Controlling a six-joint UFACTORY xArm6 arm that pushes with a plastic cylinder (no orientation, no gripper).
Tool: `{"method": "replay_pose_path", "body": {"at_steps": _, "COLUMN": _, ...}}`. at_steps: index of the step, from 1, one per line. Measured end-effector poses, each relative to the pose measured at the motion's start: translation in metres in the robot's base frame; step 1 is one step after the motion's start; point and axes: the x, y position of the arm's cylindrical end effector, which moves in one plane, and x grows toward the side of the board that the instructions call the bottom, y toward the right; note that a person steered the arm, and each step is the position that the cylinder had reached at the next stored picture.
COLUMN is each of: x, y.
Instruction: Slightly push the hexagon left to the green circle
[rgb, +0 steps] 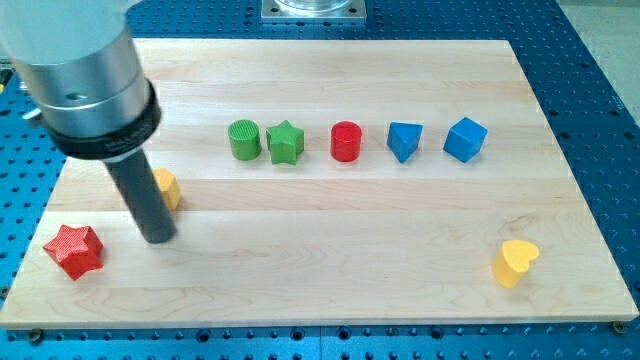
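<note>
The rod comes down at the view's left, and my tip (160, 238) rests on the wooden board (330, 270) just below and beside a yellow block (168, 187) that the rod half hides. Only its right part shows, so I'd guess it is the hexagon from its angled edges, but I cannot be sure. There are no fingers here to spread or pinch, just the bare rod end. Over at the view's top runs a row: the green circle (243, 139), touching or nearly touching a green star (285, 142), then a red cylinder (345, 142), a blue triangle-like block (404, 141) and a blue cube (465, 139). A red star (74, 250) lies near the bottom left corner, and a yellow heart (515, 262) sits well apart at the bottom right. The yellow block lies left of and below the green circle, with bare wood between them. To do this well, I'd say the tip should settle squarely behind the block on its far-left lower side and nudge gently, stopping short so the circle and star stay put.
</note>
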Motion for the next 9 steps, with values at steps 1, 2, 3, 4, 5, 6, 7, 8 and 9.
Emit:
{"method": "replay_pose_path", "body": {"at_steps": 1, "x": -0.041, "y": -0.002}}
{"method": "replay_pose_path", "body": {"at_steps": 2, "x": -0.069, "y": 0.012}}
{"method": "replay_pose_path", "body": {"at_steps": 3, "x": -0.068, "y": -0.020}}
{"method": "replay_pose_path", "body": {"at_steps": 4, "x": -0.083, "y": -0.019}}
{"method": "replay_pose_path", "body": {"at_steps": 5, "x": -0.084, "y": -0.001}}
{"method": "replay_pose_path", "body": {"at_steps": 6, "x": -0.066, "y": -0.028}}
{"method": "replay_pose_path", "body": {"at_steps": 7, "x": -0.043, "y": -0.031}}
{"method": "replay_pose_path", "body": {"at_steps": 8, "x": -0.042, "y": -0.031}}
{"method": "replay_pose_path", "body": {"at_steps": 9, "x": -0.042, "y": -0.031}}
